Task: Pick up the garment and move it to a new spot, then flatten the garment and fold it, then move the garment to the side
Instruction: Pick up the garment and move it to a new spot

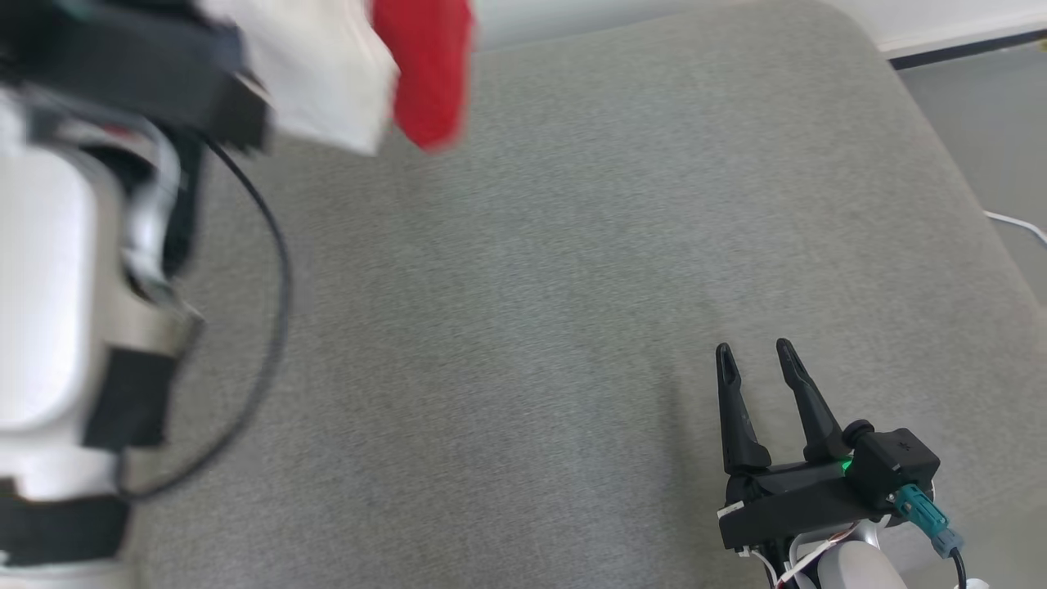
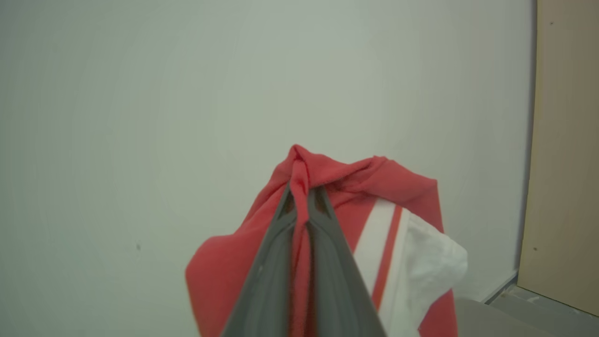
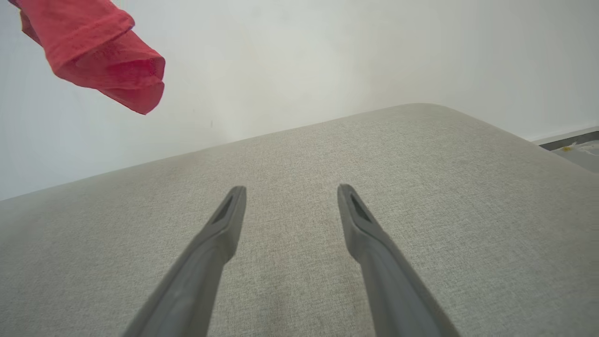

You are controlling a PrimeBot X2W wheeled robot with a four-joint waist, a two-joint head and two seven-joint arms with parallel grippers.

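Now, left gripper (image 2: 304,191): I hold the garment (image 2: 402,192) pinched aloft.
Right gripper (image 1: 754,350): fingers spread over the cushion (image 1: 532,286).
Far edge: rounded, near the wall (image 3: 327,56).

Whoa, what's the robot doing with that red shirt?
The robot's left gripper is shut on the garment, a red shirt with a white panel. It holds the shirt bunched up in the air above the grey cushion. The right gripper is open and empty over the cushion. The shirt is not yet laid flat or folded.
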